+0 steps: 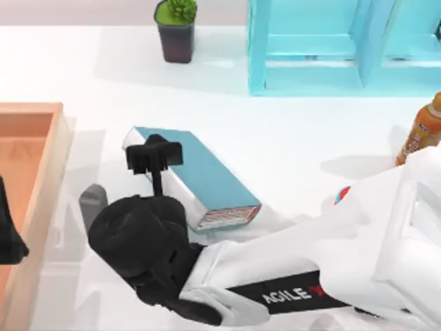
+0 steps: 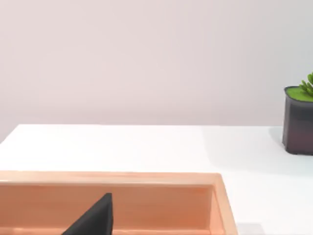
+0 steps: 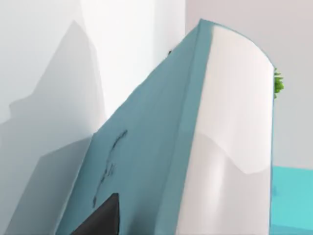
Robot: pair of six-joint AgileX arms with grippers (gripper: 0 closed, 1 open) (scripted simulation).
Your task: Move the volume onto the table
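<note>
Top view showed the right gripper (image 1: 153, 156) at the far end of the volume (image 1: 207, 176), which lay aslant near the middle of the table (image 1: 296, 145), its red-trimmed end pointing toward the near edge. The 2 black fingers seemed to pinch that far end, but I could not tell for sure if they pressed the book or only stood beside it. In the right wrist view the teal cover (image 3: 142, 161) and the white page edges (image 3: 234, 147) rose close before the camera, with 1 dark fingertip (image 3: 100, 218) against the cover. To do this step well, I judged, the arm should lower the book flat and loosen only when it rests fully on the white surface — not earlier, or it may tip. Around it stood the wooden tray (image 1: 41, 179) at the left, the potted plant (image 1: 176, 31) and the light-blue shelf unit (image 1: 331, 48) at the back, and a bottle (image 1: 420, 131) at the right — all apart from the book. The left gripper (image 2: 93, 218) hung parked over the tray; its state I could not tell.
</note>
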